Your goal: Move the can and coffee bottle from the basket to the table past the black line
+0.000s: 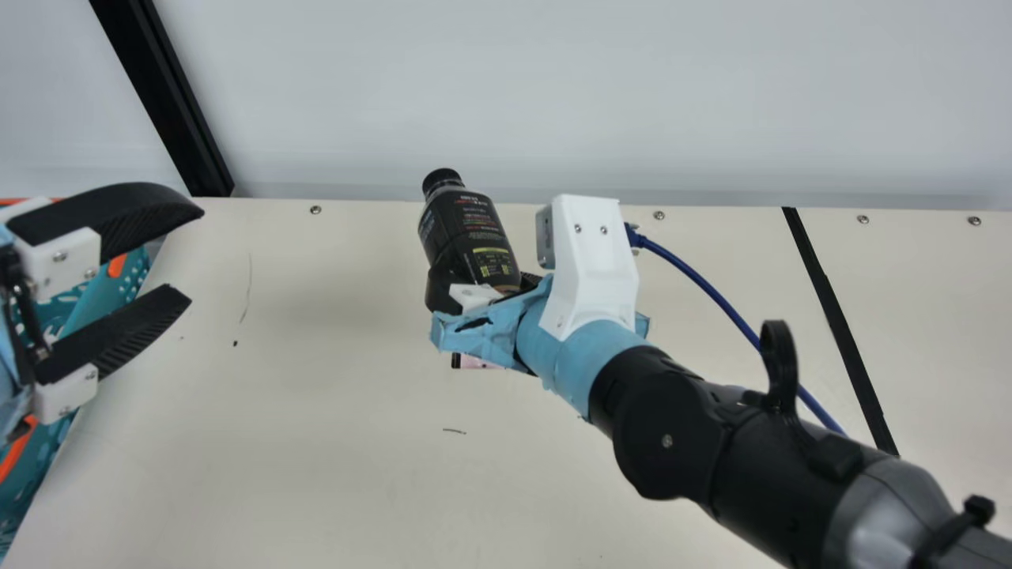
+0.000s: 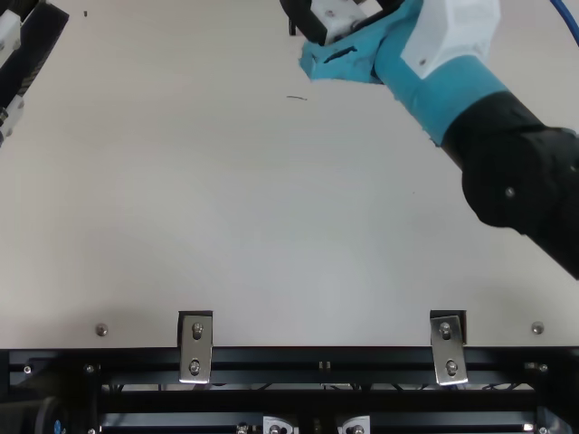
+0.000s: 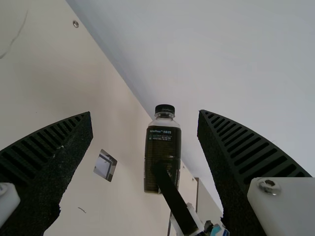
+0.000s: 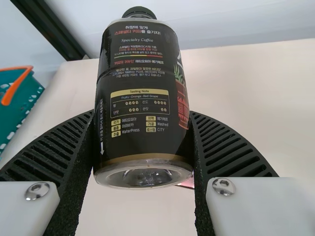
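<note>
In the main view my right gripper (image 1: 488,283) is shut on the dark coffee bottle (image 1: 470,233), holding it tilted, cap up, over the table (image 1: 356,474). The right wrist view has the bottle (image 4: 141,93) squeezed between the ribbed fingers of my right gripper (image 4: 142,114). At the main view's left, my left gripper (image 1: 196,254) stands open beside the teal basket (image 1: 118,280). Nothing is between the fingers of my left gripper (image 3: 144,113) in its wrist view; the bottle (image 3: 162,142) appears farther off. The black line (image 1: 842,332) lies to the bottle's right.
A small flat card-like thing (image 1: 477,362) lies on the table below the right gripper. A blue cable (image 1: 711,294) runs along the right arm. The pale wall (image 1: 553,95) rises behind the table's back edge, with a black post (image 1: 170,103) at left.
</note>
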Available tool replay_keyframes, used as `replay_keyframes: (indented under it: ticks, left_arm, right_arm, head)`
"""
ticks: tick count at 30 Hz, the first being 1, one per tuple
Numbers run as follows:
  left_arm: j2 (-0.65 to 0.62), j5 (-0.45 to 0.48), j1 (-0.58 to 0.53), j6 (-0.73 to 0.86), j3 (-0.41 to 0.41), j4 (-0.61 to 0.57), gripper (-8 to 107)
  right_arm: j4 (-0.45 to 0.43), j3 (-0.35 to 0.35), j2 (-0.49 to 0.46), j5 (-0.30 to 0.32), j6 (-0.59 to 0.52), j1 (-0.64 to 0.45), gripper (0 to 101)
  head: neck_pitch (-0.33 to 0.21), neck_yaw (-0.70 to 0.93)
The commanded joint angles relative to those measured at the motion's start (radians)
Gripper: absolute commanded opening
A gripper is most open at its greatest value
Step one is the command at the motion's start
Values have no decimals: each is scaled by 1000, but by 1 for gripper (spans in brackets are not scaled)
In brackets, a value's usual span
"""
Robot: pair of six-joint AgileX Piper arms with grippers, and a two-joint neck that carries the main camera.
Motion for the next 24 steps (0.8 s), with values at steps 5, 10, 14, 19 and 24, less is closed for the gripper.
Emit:
replay_keyframes:
  ticks: [5, 10, 14, 19, 24]
  left_arm:
    - [0, 0, 0, 0, 0, 0, 90]
    - [0, 0, 0, 0, 0, 0, 90]
    - [0, 0, 0, 0, 0, 0, 90]
    - [0, 0, 0, 0, 0, 0, 90]
    - [0, 0, 0, 0, 0, 0, 90]
  right_arm:
    - [6, -12, 46, -29, -41, -9, 0]
    - [13, -20, 78, -47, -80, -15, 0]
    - [26, -26, 99, -58, -115, -17, 0]
    - [45, -35, 122, -67, -155, -17, 0]
    - [64, -41, 132, -78, -190, -16, 0]
  head:
    - [-5, 4]
    - [-5, 4]
    - [-5, 4]
    - [-5, 4]
    - [-5, 4]
